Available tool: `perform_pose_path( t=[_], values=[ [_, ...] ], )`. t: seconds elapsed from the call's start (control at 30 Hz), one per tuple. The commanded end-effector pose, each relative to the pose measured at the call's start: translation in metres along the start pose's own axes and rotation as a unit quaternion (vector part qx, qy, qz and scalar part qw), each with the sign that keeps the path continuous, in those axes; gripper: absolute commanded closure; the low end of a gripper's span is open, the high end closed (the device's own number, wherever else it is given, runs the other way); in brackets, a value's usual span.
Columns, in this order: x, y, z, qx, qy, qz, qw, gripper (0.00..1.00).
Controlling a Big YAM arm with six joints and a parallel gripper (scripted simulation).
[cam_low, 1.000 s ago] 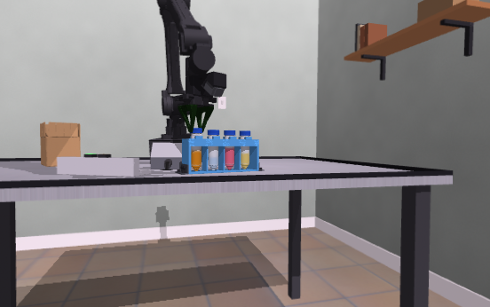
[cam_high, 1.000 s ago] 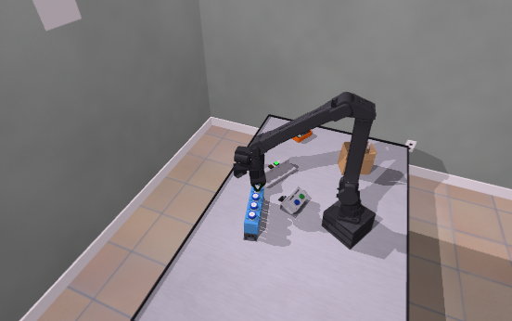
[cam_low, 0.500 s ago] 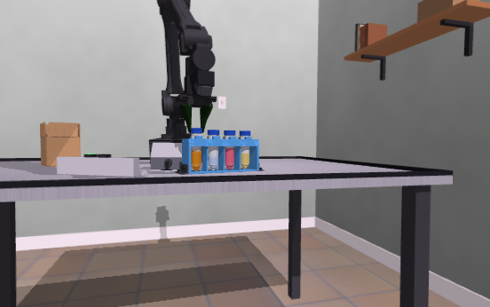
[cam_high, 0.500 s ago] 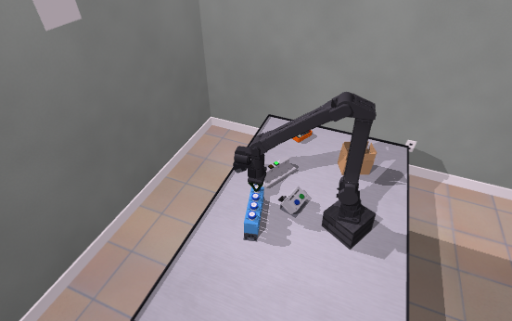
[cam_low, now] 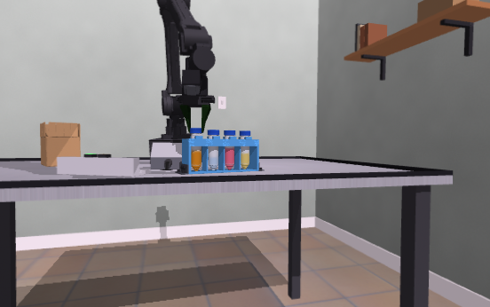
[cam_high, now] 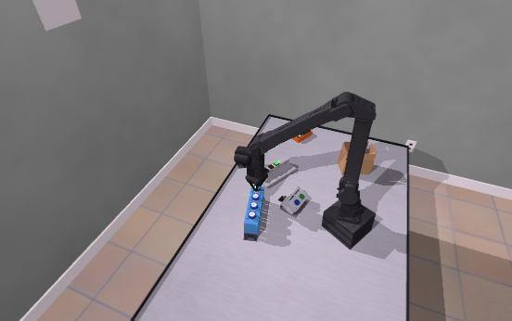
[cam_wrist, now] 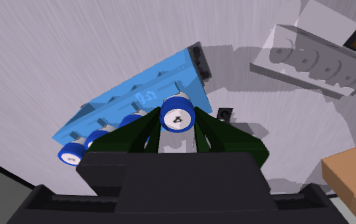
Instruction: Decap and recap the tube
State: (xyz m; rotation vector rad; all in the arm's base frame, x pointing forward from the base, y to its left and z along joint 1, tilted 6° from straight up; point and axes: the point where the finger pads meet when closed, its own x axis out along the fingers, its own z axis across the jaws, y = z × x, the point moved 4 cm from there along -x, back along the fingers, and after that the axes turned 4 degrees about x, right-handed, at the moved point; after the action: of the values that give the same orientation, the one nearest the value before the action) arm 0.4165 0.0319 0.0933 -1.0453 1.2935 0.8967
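My claw (cam_high: 255, 187) (cam_low: 196, 129) (cam_wrist: 177, 111) points down and is closed on the cap of tube 4 (cam_high: 256, 188) (cam_low: 196, 131) (cam_wrist: 177, 117), one fingertip against either side of its blue rim, the printed 4 showing between them. Right beneath my grip, that cap sits on tube 4 (cam_low: 196, 159), which stands upright with its orange contents in the blue decapping station (cam_high: 250, 227) (cam_low: 222, 143) (cam_wrist: 165, 75). Running off to my left are the cap of tube 3 (cam_high: 255, 197) (cam_low: 213, 132) (cam_wrist: 132, 121), just beside my fingers, then the cap of tube 2 (cam_high: 253, 205) (cam_low: 229, 133) (cam_wrist: 97, 138) and, farthest out, the cap of tube 1 (cam_high: 251, 214) (cam_low: 245, 133) (cam_wrist: 71, 153), all three on their tubes. To my right, apart from the station, lies the pale cap tray (cam_high: 280, 174) (cam_low: 98, 166) (cam_wrist: 300, 72), its green lamp (cam_high: 276, 162) (cam_low: 90, 154) lit and its amber lamp (cam_high: 271, 166) dark. Between me and my arm's base stands the key housing (cam_high: 289, 204) (cam_low: 168, 150), with the blue CYCLE key (cam_high: 297, 202) and the green READY key (cam_high: 301, 197); I can't tell from here whether either is switched. Beyond the tray, on my base's side, is an open cardboard box (cam_high: 364, 161) (cam_low: 60, 144) (cam_wrist: 345, 170).
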Motion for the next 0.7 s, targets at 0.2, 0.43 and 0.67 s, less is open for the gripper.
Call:
perform_pose_path(
  t=[0.2,0.43,0.67],
  values=[
    [-0.0071,-0.0124,0.0031,0.03,-0.005,-0.015,0.999,0.51],
    [-0.0071,-0.0124,0.0031,0.03,-0.005,-0.015,0.999,0.51],
    [-0.0036,-0.019,0.0015,-0.051,-0.003,-0.017,0.999,0.51]
  ],
)
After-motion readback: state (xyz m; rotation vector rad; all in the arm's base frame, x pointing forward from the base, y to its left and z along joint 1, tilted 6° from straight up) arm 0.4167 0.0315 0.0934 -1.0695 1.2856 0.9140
